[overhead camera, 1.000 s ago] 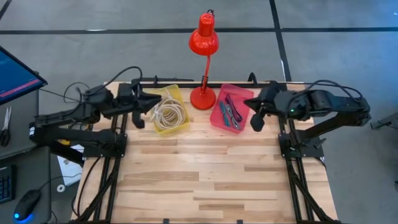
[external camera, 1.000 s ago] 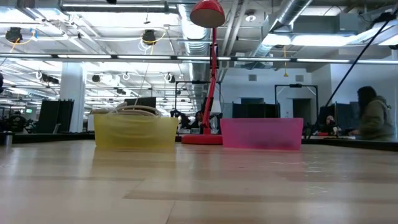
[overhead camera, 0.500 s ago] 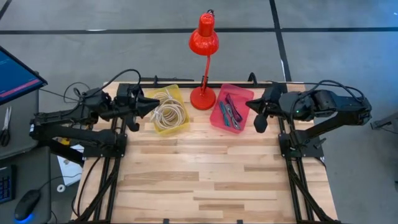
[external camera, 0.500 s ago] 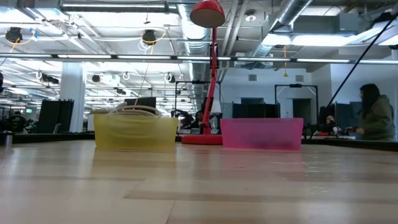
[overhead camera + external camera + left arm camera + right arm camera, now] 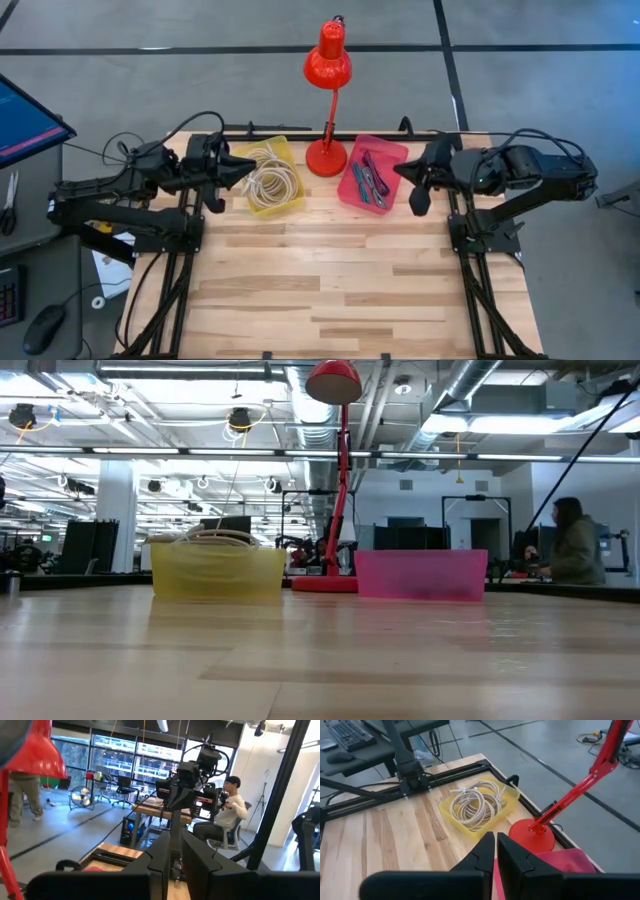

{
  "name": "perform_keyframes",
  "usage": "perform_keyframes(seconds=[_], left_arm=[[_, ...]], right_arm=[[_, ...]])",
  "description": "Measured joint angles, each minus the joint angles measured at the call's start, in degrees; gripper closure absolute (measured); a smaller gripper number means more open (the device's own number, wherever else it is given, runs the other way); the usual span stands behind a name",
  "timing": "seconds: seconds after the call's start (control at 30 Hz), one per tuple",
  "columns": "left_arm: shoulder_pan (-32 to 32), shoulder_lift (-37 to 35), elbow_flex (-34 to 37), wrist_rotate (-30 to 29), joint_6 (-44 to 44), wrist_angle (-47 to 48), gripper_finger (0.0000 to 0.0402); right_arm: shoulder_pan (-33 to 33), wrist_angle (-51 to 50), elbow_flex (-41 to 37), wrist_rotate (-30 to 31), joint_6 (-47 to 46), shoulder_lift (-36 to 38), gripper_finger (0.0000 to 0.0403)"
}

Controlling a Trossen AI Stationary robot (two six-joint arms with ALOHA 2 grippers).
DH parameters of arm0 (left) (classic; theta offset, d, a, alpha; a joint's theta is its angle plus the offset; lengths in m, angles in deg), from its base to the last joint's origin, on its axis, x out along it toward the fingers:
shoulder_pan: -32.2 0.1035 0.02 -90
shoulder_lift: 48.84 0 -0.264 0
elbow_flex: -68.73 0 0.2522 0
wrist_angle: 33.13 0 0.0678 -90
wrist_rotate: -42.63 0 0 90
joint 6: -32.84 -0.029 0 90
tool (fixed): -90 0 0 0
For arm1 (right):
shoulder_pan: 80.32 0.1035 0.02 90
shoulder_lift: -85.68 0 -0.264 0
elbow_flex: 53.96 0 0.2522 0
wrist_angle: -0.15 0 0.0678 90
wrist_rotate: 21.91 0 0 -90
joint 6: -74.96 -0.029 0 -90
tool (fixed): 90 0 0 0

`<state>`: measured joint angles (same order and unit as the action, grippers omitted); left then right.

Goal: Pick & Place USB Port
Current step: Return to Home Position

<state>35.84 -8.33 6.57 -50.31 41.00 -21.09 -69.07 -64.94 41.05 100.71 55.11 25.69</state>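
Coiled beige cables [image 5: 272, 181] lie in a yellow bin [image 5: 285, 200] at the table's far left. Dark and teal cables [image 5: 368, 180] lie in a pink bin [image 5: 392, 152] at the far right. I cannot pick out a USB port among them. My left gripper [image 5: 250, 166] hovers high over the yellow bin's left edge. Its fingers [image 5: 160, 851] are shut to a narrow slit with nothing in it. My right gripper [image 5: 400, 171] hangs above the pink bin's right edge, shut and empty [image 5: 496, 849]. Neither gripper shows in the low view.
A red desk lamp [image 5: 327, 62] stands with its base [image 5: 326, 158] between the two bins at the far edge. Bare wooden tabletop [image 5: 330, 270] stretches from the bins to the near edge. A monitor [image 5: 25, 120] stands off the table's left. People sit in the room behind.
My left gripper has swung a little where it hovers over the yellow bin's left edge. A person in the room behind has walked toward the left. The bins and cables have stayed put.
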Motion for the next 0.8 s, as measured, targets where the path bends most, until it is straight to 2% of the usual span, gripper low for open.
perform_keyframes(seconds=[0.2, 0.4, 0.63, 0.8], left_arm=[[0.07, -0.64, 0.02, 1.03, -4.15, -0.02, 0.0360], [1.14, -2.83, 0.02, 0.39, -4.56, 0.21, 0.0363], [1.16, -9.40, 0.04, 0.41, -4.76, 7.42, 0.0365], [1.14, -14.70, 1.73, 0.42, -2.96, 8.19, 0.0369]], right_arm=[[0.00, 0.81, 0.00, -1.90, 6.52, 0.27, 0.0391], [-0.11, 1.48, -0.04, -4.42, 8.27, 2.80, 0.0391], [-0.07, -0.67, -0.02, -4.42, 8.39, 8.83, 0.0391], [-0.07, -0.90, -0.02, -4.35, 8.39, 12.78, 0.0391]])
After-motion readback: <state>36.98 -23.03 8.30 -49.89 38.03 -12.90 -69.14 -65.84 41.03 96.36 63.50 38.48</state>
